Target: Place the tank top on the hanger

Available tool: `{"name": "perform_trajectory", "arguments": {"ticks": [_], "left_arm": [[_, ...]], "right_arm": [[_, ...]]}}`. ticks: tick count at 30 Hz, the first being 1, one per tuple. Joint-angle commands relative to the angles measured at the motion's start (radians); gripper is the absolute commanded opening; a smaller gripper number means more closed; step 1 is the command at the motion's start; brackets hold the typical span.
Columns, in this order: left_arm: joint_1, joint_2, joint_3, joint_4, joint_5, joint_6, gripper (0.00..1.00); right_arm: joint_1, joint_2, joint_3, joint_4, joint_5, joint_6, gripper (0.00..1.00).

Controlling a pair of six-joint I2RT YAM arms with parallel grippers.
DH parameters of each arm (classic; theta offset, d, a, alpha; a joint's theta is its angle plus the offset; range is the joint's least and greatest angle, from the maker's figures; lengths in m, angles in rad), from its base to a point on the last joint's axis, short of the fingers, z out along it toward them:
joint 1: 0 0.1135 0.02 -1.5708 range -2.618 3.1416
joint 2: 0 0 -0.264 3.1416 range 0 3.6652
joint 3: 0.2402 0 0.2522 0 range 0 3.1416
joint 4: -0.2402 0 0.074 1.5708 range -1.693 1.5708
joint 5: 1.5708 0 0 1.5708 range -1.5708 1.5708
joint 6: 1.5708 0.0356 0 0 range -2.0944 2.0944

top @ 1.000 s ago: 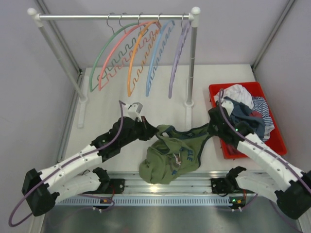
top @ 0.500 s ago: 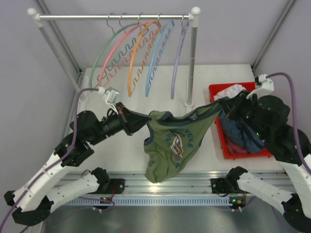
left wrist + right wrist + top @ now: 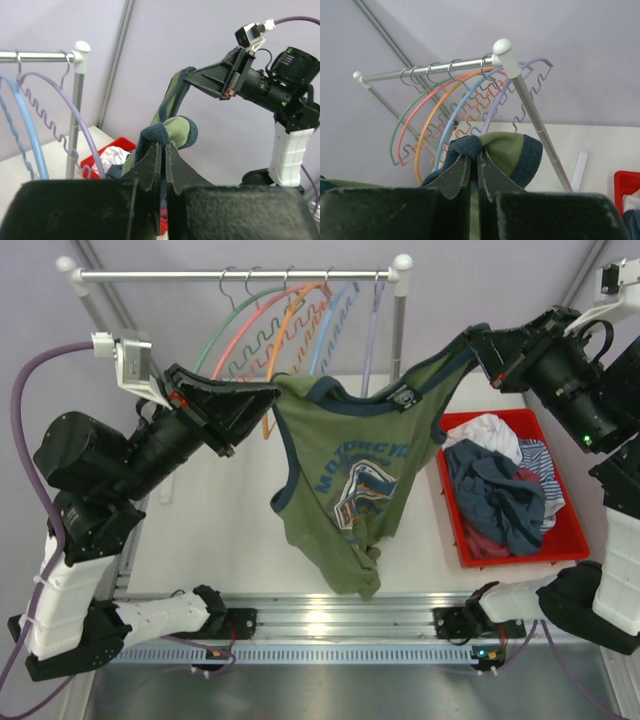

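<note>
The olive-green tank top [image 3: 345, 490] with navy trim hangs stretched in the air between my two grippers, its chest graphic facing the top camera. My left gripper [image 3: 268, 395] is shut on its left shoulder strap [image 3: 172, 132]. My right gripper [image 3: 478, 340] is shut on its right shoulder strap [image 3: 507, 147]. The green hanger [image 3: 225, 325] hangs leftmost on the rail [image 3: 235, 275], behind my left gripper; it also shows in the right wrist view [image 3: 395, 135].
Pink [image 3: 240, 335], orange [image 3: 285, 315], blue [image 3: 335, 310] and purple [image 3: 372, 315] hangers hang on the same rail. The rack's right post [image 3: 398, 320] stands behind the shirt. A red bin [image 3: 560, 530] of white and dark blue clothes sits at the right.
Both arms have risen and spread, lifting the tank top off the table and up toward the rail. It now hangs open and higher.
</note>
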Motion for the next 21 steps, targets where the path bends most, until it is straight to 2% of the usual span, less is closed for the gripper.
{"name": "perform_trajectory", "arguments": {"ticks": [1, 3, 5, 8, 10, 12, 14, 15, 16, 21], "left_arm": [[0.003, 0.042, 0.098, -0.051, -0.081, 0.075, 0.00], [0.003, 0.043, 0.118, -0.067, -0.090, 0.086, 0.00], [0.003, 0.036, 0.114, -0.094, -0.084, 0.083, 0.00], [0.003, -0.029, -0.012, -0.098, -0.076, 0.049, 0.00], [0.003, -0.081, -0.185, -0.075, -0.063, -0.001, 0.00], [0.003, -0.161, -0.367, -0.038, -0.044, -0.068, 0.00], [0.002, -0.248, -0.485, -0.004, -0.029, -0.113, 0.00], [0.003, -0.279, -0.605, 0.010, -0.021, -0.162, 0.00], [0.002, -0.312, -0.668, 0.028, -0.015, -0.185, 0.00], [0.002, -0.471, -1.087, 0.160, 0.000, -0.352, 0.00]], "right_arm": [[0.010, 0.032, 0.078, -0.019, -0.004, -0.054, 0.00], [0.010, 0.002, 0.037, 0.006, -0.007, -0.046, 0.00], [0.010, -0.037, -0.101, 0.037, -0.016, -0.036, 0.00], [0.008, -0.152, -0.368, 0.089, -0.025, -0.002, 0.00], [0.010, -0.245, -0.570, 0.107, -0.025, 0.038, 0.00], [0.010, -0.331, -0.701, 0.120, -0.047, 0.084, 0.00], [0.014, -0.382, -0.908, 0.144, -0.071, 0.118, 0.00], [0.018, -0.405, -0.977, 0.152, -0.082, 0.147, 0.00], [0.030, -0.445, -1.105, 0.159, -0.082, 0.162, 0.00], [0.102, -0.500, -1.439, 0.257, -0.077, 0.254, 0.00]]}}
